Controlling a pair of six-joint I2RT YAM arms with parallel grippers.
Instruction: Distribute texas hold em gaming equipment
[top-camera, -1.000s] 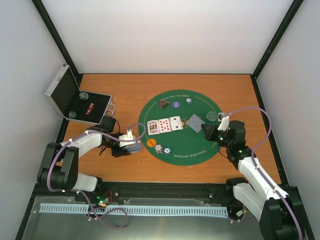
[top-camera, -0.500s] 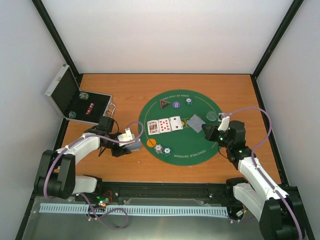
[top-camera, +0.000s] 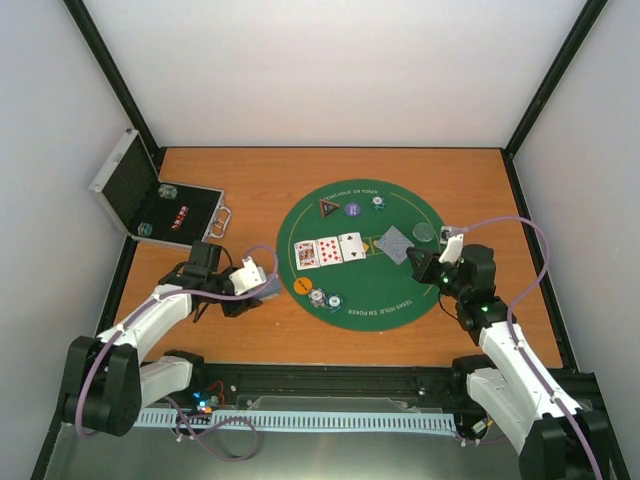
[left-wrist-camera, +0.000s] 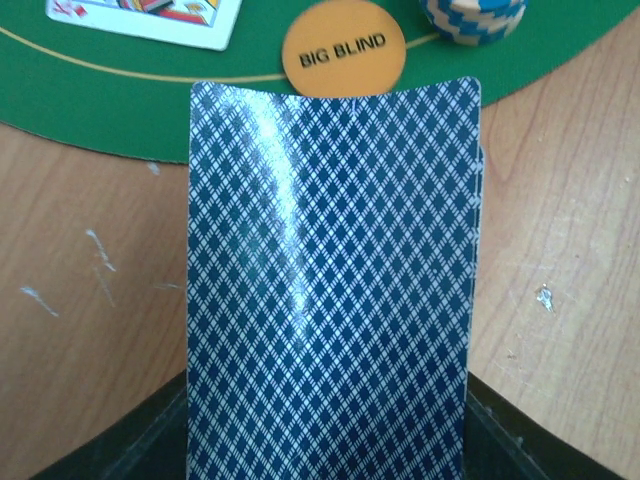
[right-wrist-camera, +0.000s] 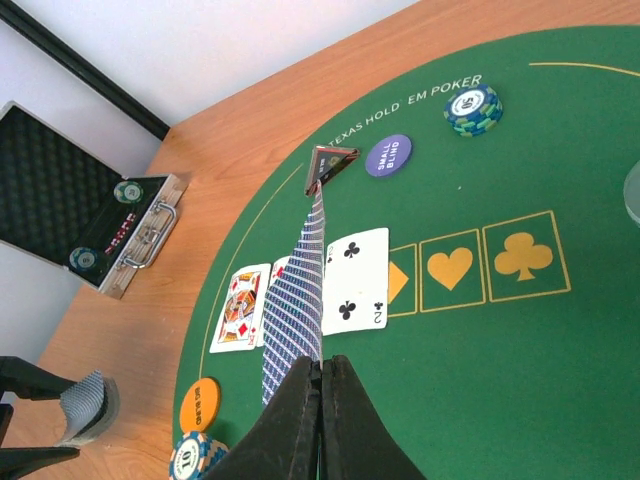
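The wooden table (top-camera: 250, 335) carries a round green mat (top-camera: 400, 300), and most of the kit already sits there. At the rear left the silver case (top-camera: 118, 180) lies open with a few chips (top-camera: 165, 189) in its foam, so I'd judge the job about halfway done.

On the mat, 3 face-up cards (top-camera: 328, 250) fill part of the printed row. The heart and club boxes (right-wrist-camera: 487, 262) beside them are bare.

The left gripper (top-camera: 265, 290) hovers over bare wood just off the mat's near-left edge. Its fingers are part-way apart and clamped on a bowed bundle of blue-backed cards (left-wrist-camera: 330, 290). The right gripper (right-wrist-camera: 320, 365) is pinched tight on 1 blue-backed card (right-wrist-camera: 300, 300), over the mat just right of the 3.

The small pieces look placed: the triangle (right-wrist-camera: 330, 160), the clear disc (top-camera: 425, 232), the orange big-blind disc (left-wrist-camera: 344, 48) with a chip stack (left-wrist-camera: 470, 15) beside it, and the purple small-blind disc (right-wrist-camera: 388, 155) with a green-blue chip (right-wrist-camera: 474, 108) nearby.
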